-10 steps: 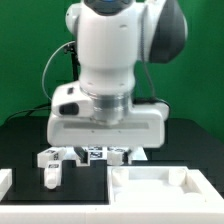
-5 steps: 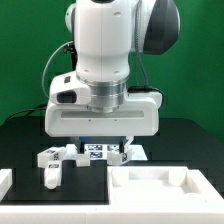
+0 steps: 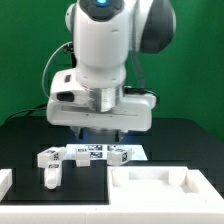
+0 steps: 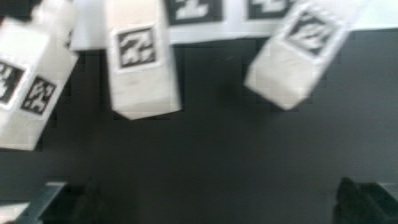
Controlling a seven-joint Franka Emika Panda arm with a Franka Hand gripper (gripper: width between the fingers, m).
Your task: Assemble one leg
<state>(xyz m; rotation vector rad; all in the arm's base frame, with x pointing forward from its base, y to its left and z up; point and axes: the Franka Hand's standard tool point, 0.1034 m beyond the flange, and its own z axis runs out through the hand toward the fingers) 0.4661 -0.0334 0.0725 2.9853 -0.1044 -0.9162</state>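
Note:
Several stubby white legs with black-and-white tags lie in a row on the black table: one [image 3: 48, 158], one [image 3: 75, 152] and one [image 3: 118, 154]. Another leg [image 3: 50, 176] lies apart, nearer the front. In the wrist view three legs show, one [image 4: 32, 88], one [image 4: 143, 60] and one [image 4: 294, 55], all lying on the table beyond the fingers. My gripper [image 3: 100, 132] hangs above the row. It is open and empty [image 4: 210, 205]. Its dark fingertips [image 4: 54, 202] stand wide apart, and none of the legs is between them.
A large flat white tray-shaped panel [image 3: 160, 186] with a raised rim lies at the front on the exterior view's right. Another white part [image 3: 5, 180] shows at the front left edge. The marker board [image 4: 217, 10] lies behind the legs.
The arm has risen and shifted slightly toward the exterior view's left. The gripper body no longer covers the row of legs.

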